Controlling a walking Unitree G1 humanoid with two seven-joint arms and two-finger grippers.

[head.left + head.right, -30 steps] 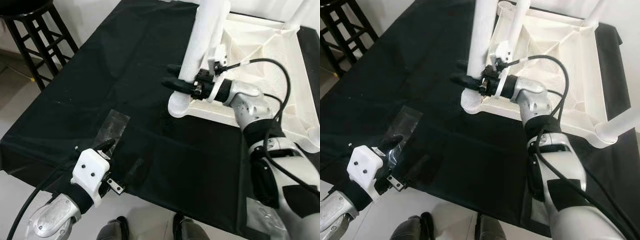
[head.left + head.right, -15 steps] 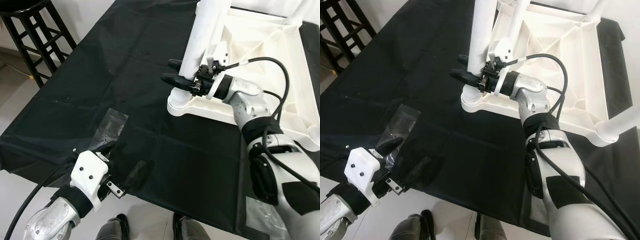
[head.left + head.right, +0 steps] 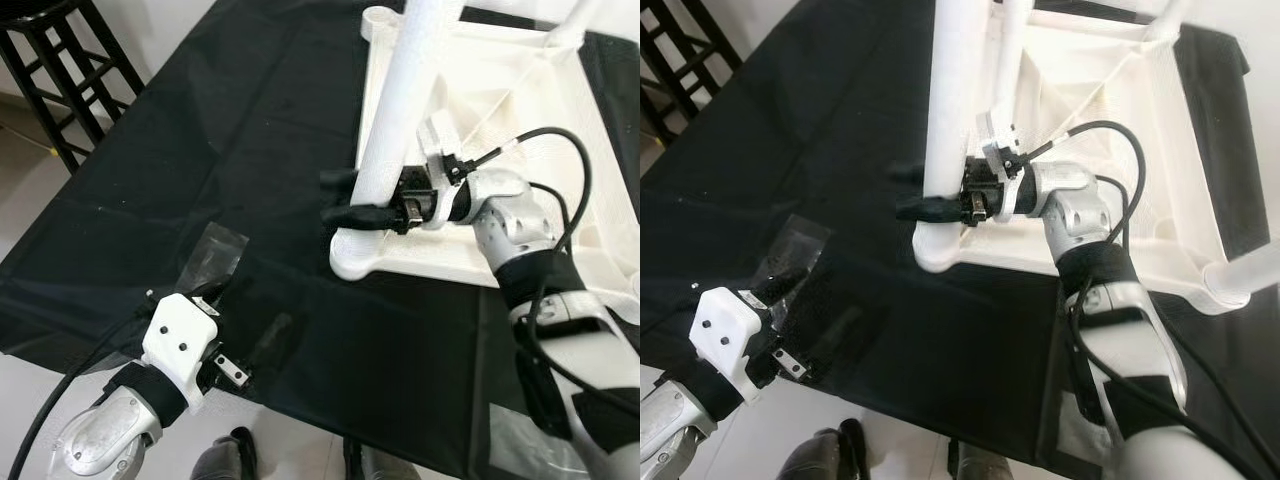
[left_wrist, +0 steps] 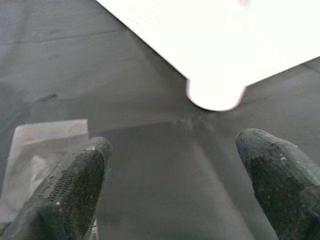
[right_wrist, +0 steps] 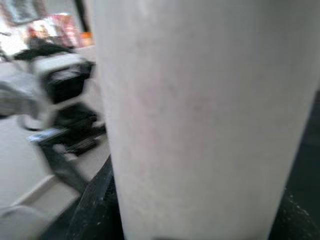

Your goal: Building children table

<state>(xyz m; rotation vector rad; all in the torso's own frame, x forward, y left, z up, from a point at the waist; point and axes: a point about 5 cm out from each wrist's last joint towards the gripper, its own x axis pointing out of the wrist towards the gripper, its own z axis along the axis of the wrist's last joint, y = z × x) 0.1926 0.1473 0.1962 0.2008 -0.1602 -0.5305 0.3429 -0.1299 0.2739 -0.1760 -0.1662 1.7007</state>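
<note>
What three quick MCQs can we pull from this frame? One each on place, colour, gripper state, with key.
1. Where does the clear plastic bag lie?
A. on the black cloth in front of the left gripper
B. inside the upturned white tabletop
C. on the dark stool

2. What colour is the table leg at the tabletop's near corner?
A. black
B. white
C. silver

3. How is the right gripper?
A. open above the stool
B. flat on the cloth with nothing between its fingers
C. fingers on either side of the table leg, just above its socket

Key: 1 A, the bag sits on the black cloth just ahead of the left gripper. 2 B, the leg matches the white tabletop. 3 C, a black finger shows on each side of the leg, which sits close before the right wrist camera.
</note>
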